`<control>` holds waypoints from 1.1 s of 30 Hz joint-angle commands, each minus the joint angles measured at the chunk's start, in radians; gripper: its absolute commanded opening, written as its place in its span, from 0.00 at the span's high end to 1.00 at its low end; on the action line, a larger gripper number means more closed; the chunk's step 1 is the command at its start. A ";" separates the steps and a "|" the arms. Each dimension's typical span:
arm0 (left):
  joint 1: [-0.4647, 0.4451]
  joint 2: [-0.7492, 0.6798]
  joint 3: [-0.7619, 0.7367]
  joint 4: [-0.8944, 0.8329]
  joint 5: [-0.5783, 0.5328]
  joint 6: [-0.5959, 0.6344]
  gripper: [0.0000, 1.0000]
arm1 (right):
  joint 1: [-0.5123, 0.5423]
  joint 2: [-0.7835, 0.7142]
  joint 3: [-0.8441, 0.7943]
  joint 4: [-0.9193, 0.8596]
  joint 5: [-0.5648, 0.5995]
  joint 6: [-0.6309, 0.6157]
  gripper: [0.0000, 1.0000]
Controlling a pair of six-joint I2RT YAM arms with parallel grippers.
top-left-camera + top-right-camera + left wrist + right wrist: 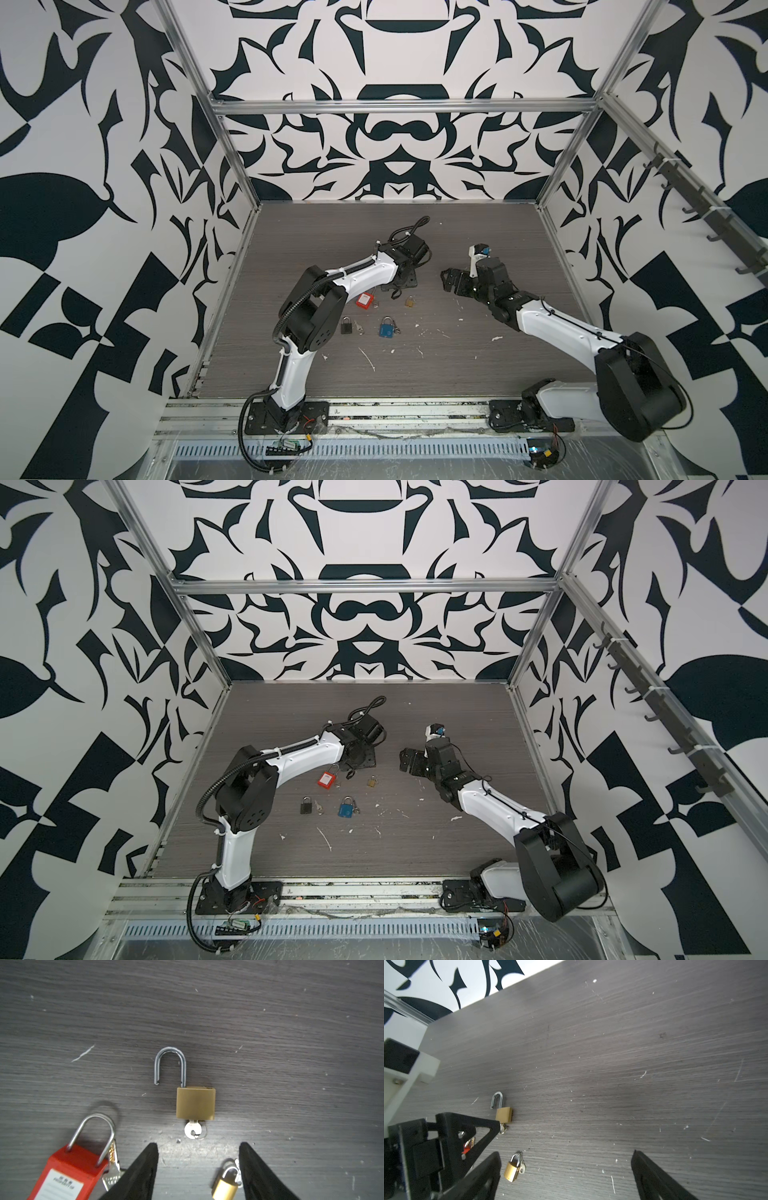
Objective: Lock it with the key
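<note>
Black-and-white patterned walls box in a dark grey wood-grain table [332, 232], and five padlocks lie on it: one red plastic-bodied padlock [365, 300], one black padlock [346, 325], one blue padlock [386, 328] and two brass ones. The small brass padlock [409, 302] is shut. The larger brass padlock [195, 1103] lies flat, shackle swung open, with one silver key [193, 1130] in its base. The left gripper [198, 1144] hovers just short of that key, jaws partly spread, empty. The right gripper [565, 1152] is spread wide and holds nothing.

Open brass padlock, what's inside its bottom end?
A silver key is plugged into the brass padlock; only its head and ring show. The blade is hidden inside the body.
</note>
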 commanded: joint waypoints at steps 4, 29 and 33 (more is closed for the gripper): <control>-0.006 0.079 0.043 -0.023 -0.044 -0.031 0.37 | -0.003 0.002 0.031 0.018 -0.045 0.009 0.01; -0.005 0.164 0.084 -0.025 -0.078 0.016 0.48 | -0.002 0.024 0.035 0.019 -0.075 0.018 0.01; -0.005 0.167 0.086 -0.026 -0.073 0.019 0.50 | -0.003 0.025 0.034 0.018 -0.070 0.018 0.00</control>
